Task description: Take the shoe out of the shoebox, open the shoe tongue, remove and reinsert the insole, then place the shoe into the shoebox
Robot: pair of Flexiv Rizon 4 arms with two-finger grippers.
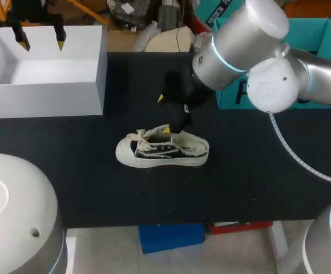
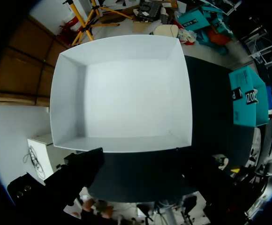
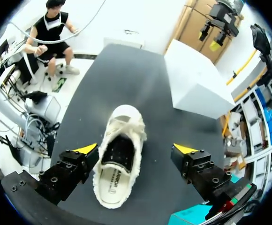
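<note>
A cream canvas shoe (image 1: pixel 162 151) with dark side panels stands on its sole in the middle of the black table (image 1: pixel 85 171), toe toward my left arm's side. The right wrist view looks down into the shoe (image 3: pixel 119 154), where its insole shows. My right gripper (image 1: pixel 164 114) hangs open just above and behind the shoe; in its own view the right gripper (image 3: pixel 136 149) straddles the heel end without touching it. The white shoebox (image 1: pixel 45 74) at the back left is empty (image 2: pixel 122 93). My left gripper (image 1: pixel 40 39) hovers open over the box, holding nothing.
A teal carton (image 1: pixel 234 94) sits at the table's back right, close behind my right arm. The teal carton (image 2: pixel 246 96) also shows in the left wrist view, beyond the shoebox's side. Bare black table lies in front of the shoe and between shoe and shoebox.
</note>
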